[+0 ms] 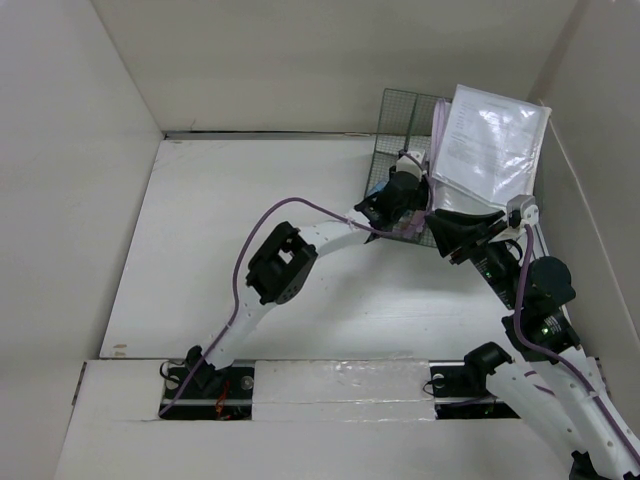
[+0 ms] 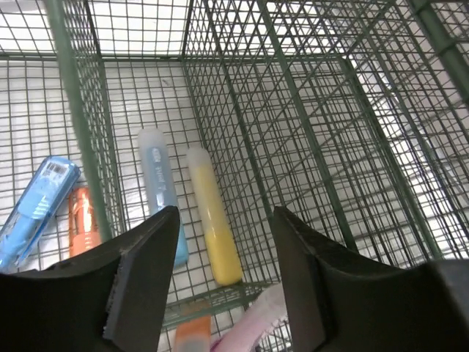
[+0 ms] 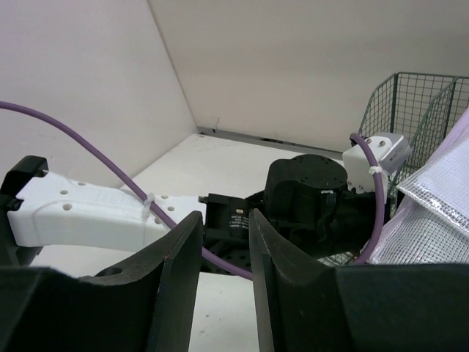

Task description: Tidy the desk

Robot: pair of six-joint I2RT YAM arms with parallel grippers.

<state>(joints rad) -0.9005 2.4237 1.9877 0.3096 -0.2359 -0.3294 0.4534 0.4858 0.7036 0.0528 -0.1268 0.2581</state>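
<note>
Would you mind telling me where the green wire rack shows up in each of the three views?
Top external: the rack stands at upper right, in the far corner.
Left wrist: the rack fills the frame, seen from close up beyond the open left gripper.
Right wrist: the rack sits at the right edge, in the upper half.
Shared landmark: the left arm, which reaches to the rack.
</note>
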